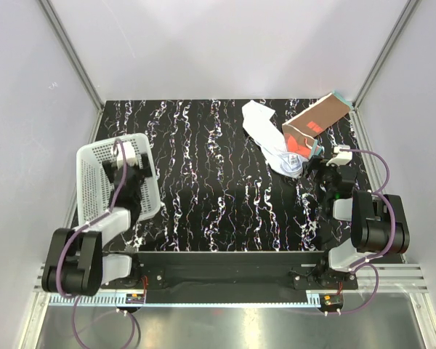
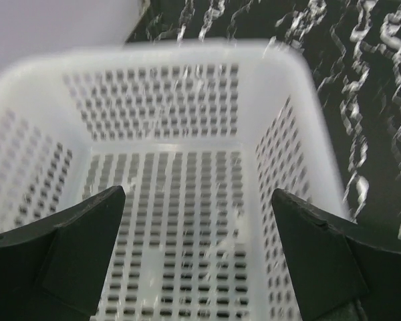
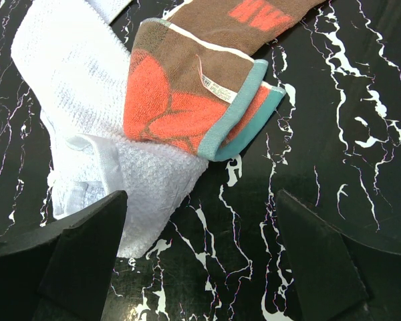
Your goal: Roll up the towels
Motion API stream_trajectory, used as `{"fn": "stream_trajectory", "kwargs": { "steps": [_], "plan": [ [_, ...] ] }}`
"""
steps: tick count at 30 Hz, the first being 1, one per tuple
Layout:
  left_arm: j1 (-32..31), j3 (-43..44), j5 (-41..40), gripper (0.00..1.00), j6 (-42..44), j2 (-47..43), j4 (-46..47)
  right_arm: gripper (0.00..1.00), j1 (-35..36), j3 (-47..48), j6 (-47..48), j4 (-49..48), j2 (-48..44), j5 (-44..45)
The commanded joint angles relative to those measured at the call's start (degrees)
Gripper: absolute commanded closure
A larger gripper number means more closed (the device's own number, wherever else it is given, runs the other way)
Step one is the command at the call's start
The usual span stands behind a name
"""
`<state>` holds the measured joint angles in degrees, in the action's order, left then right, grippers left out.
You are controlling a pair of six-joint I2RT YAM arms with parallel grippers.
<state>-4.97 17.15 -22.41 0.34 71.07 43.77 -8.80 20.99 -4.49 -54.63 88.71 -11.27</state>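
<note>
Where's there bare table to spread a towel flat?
The middle of the table, between the basket at left and the white towel, is bare. The far right corner is crowded: the brown towel overlaps the white one beside the right gripper.

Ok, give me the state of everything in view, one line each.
white towel, unrolled, crumpled, partly under the brown towel.
brown towel, unrolled, one end lying over the white towel.
perforated basket, no towel inside.
left hand, open, empty, over the perforated basket.
right hand, open, empty, just beside the towels' near ends.
</note>
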Motion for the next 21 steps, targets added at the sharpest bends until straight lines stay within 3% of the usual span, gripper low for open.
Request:
{"fn": "stream_trajectory", "kwargs": {
  "steps": [1, 3, 7, 8, 11, 13, 15, 17, 20, 21],
  "plan": [
    [-0.48, 17.80, -4.30, 0.01, -1.82, -5.93, -25.79, 0.00, 0.01, 1.51, 1.15, -3.02, -0.02, -0.42],
    [-0.48, 22.91, -4.66, 0.01, -4.98, -8.21, -36.32, 0.00, 0.01, 1.51, 1.06, -3.02, 0.06, -0.51],
    [0.57, 29.07, -0.71, 0.01, -21.12, -14.81, -47.18, 0.00, 0.01, 1.51, 1.06, -2.94, 0.06, -0.51],
    [1.62, 30.39, 13.48, 0.01, -19.34, -14.90, -47.81, 0.00, 0.01, 1.51, 1.06, -3.02, 0.06, -0.51],
    [-1.16, 39.23, 28.79, 0.01, -19.67, -9.04, -53.77, 0.00, 0.01, 1.51, 1.06, -3.02, 0.06, -0.51],
    [-10.00, 43.21, 29.27, 0.01, -16.97, -2.91, -58.95, 0.00, 0.01, 1.51, 1.15, -3.02, 0.15, -0.51],
    [-14.35, 47.35, 25.05, 0.01, -17.21, 2.46, -62.99, 0.00, 0.01, 1.51, 1.06, -2.94, 0.06, -0.60],
    [-14.98, 49.55, 25.67, 0.01, -20.63, 5.82, -67.38, 0.00, 0.01, 1.77, 0.98, -2.68, 0.15, -0.51],
    [-14.98, 48.51, 26.36, 0.01, -21.69, 9.87, -69.25, 0.00, 0.10, 1.68, -2.44, -1.18, -2.03, 7.99],
    [-14.98, 47.55, 26.54, 0.01, -21.87, 11.36, -70.47, 0.00, 0.18, 2.47, -3.84, 5.17, -6.40, 13.32]
  ]
}}
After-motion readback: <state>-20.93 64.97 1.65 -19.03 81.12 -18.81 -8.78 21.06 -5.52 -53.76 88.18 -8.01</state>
